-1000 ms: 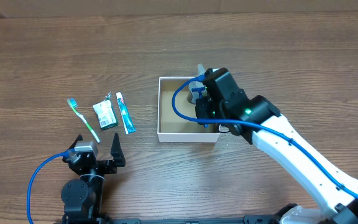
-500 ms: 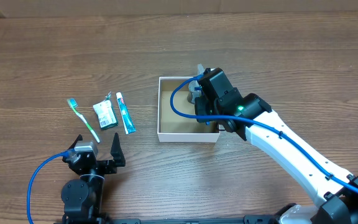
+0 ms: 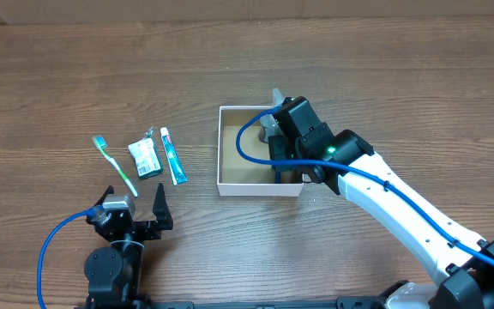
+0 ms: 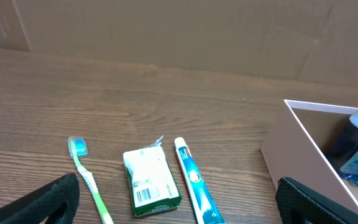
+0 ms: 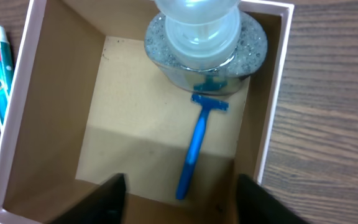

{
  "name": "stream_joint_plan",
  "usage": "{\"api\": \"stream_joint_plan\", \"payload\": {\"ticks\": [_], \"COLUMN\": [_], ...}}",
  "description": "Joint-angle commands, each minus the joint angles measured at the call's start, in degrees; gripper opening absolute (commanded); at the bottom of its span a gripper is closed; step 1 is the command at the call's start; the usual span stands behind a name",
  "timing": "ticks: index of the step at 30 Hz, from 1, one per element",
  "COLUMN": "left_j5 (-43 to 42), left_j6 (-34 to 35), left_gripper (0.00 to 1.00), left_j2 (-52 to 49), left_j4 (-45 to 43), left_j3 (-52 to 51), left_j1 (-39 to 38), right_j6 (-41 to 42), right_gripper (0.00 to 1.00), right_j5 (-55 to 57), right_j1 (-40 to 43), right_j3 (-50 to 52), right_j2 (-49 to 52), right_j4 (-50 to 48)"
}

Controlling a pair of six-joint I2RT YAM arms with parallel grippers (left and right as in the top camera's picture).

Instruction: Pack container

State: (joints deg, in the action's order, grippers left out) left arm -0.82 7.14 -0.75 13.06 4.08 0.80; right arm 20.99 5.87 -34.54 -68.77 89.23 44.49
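Note:
The container [image 3: 251, 189] stands mid-table, white outside and brown inside [image 5: 48, 124]. On its floor lies a blue razor [image 5: 196, 146], head toward a clear bottle [image 5: 204, 43] resting at the far wall. My right gripper [image 5: 180, 186] hovers over the container [image 4: 291, 162], open, its fingers [image 5: 107, 199] either side of the razor's handle end and not touching it. My left gripper [image 4: 179, 208] is wide open and empty near the front edge [image 3: 135, 215], short of a green toothbrush [image 4: 86, 177], a green packet [image 4: 151, 183] and a toothpaste tube [image 4: 194, 180].
The toothbrush [image 3: 114, 165], packet [image 3: 146, 159] and toothpaste [image 3: 172, 156] lie side by side left of the container. The right arm [image 3: 401, 215] stretches from the lower right across the table. A brown cardboard wall [image 4: 179, 31] stands behind the table.
My right gripper has opened, and the blue razor it held now lies on the container floor. The left arm has not moved.

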Motion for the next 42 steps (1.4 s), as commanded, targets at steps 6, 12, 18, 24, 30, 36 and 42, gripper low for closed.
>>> {"api": "stream_joint_plan", "payload": {"ticks": [6, 12, 18, 24, 30, 36, 42], "left_j5": [0.37, 0.37, 0.37, 0.37, 0.37, 0.37, -10.03], "left_j6": [0.61, 0.61, 0.61, 0.61, 0.61, 0.61, 5.77], "left_gripper": [1.00, 1.00, 1.00, 1.00, 1.00, 1.00, 1.00], "left_j2": [0.44, 0.44, 0.44, 0.44, 0.44, 0.44, 0.44], "left_j4": [-0.04, -0.04, -0.04, -0.04, -0.04, -0.04, -0.61], "left_j3": [-0.17, -0.17, -0.17, -0.17, -0.17, -0.17, -0.17], "left_j1": [0.31, 0.31, 0.31, 0.31, 0.31, 0.31, 0.31], "right_j6": [0.55, 3.26, 3.02, 3.04, 3.04, 3.04, 3.04], "right_gripper": [0.63, 0.63, 0.75, 1.00, 1.00, 1.00, 1.00], "right_j5": [0.87, 4.83, 5.07, 5.05, 5.03, 5.05, 5.03], "right_j1": [-0.94, 4.48, 18.95, 30.36, 31.52, 31.52, 31.52], "right_j3": [-2.71, -2.99, -2.97, -2.93, -2.93, -2.93, -2.93], "right_j2": [-2.86, -9.68, -14.12, -14.01, -13.99, -13.99, -13.99], "right_j4": [2.47, 7.98, 16.11, 19.28, 19.28, 19.28, 19.28]}}
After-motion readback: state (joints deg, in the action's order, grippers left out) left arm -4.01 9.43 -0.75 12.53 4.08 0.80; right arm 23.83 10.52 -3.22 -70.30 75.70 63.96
